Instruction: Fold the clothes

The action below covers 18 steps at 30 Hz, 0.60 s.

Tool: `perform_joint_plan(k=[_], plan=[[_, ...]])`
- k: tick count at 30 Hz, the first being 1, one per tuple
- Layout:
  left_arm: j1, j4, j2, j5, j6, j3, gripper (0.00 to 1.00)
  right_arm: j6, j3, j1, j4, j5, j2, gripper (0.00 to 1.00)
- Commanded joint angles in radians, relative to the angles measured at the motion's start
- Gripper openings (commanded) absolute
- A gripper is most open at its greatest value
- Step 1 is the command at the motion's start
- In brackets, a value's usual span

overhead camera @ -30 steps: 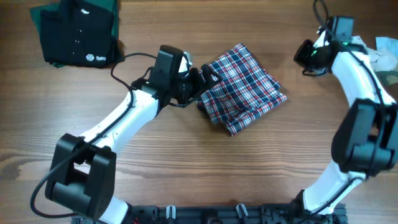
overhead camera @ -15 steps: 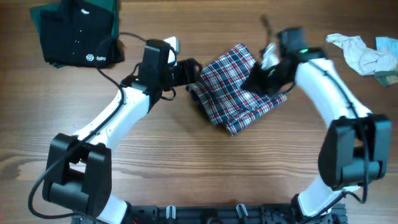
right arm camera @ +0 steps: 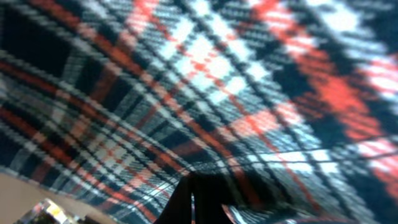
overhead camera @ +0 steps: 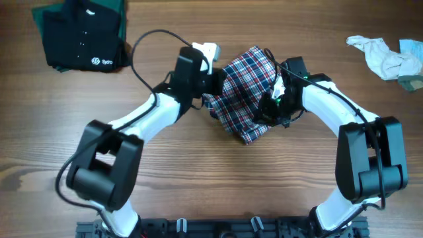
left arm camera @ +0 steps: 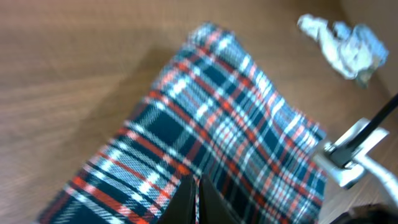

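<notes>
Far L, top: black garment (overhead camera: 82, 39) w/ small white logo, folded, running off the top of the overhead view, well apart from my work. Black cable (overhead camera: 147, 41) loops up from my L arm between that garment and the shirt. L gripper (overhead camera: 215, 80) sits at the shirt's L edge, fingers clenched tight together. Tips hover above plaid in the L wrist view (left arm camera: 196, 190), but can't tell if any fabric is caught between them. Plaid shirt (overhead camera: 243, 92) lies bunched at table centre, slightly toward the far side, w/ both my arms closing in on it from either flank. R gripper (overhead camera: 269, 109) is on the shirt's R half, clenched on a ridge of plaid. Cloth fills most of the R wrist view (right arm camera: 191, 186). Far R, top: small off-white and pale green cloth (overhead camera: 383, 56), crumpled, well apart. Open room: bare table (overhead camera: 198, 178) on the near side of the shirt between my arms, also a bare strip between the shirt and the R cloth.
</notes>
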Motion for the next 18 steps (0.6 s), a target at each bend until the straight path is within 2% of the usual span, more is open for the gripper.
perform_joint_plan(k=[1, 8, 12, 15, 16, 18], plan=[[-0.007, -0.007, 0.038, 0.041, 0.023, 0.002, 0.04, 0.026, -0.008, -0.003, -0.01, 0.085, 0.0, 0.04], [0.031, -0.031, 0.082, 0.041, 0.027, 0.002, 0.04, 0.027, -0.009, -0.003, -0.022, 0.085, 0.0, 0.04], [0.077, -0.013, 0.113, 0.138, -0.002, 0.003, 0.04, 0.034, -0.009, -0.003, -0.027, 0.085, 0.0, 0.04], [0.105, -0.106, 0.114, 0.132, 0.012, 0.008, 0.04, 0.033, -0.009, -0.003, -0.027, 0.086, 0.0, 0.04], [0.11, -0.15, 0.114, 0.117, 0.052, 0.009, 0.04, 0.034, -0.009, -0.003, -0.024, 0.09, 0.0, 0.04], [0.11, -0.229, 0.122, 0.038, 0.086, 0.009, 0.04, 0.034, -0.009, -0.003, -0.023, 0.097, 0.0, 0.04]])
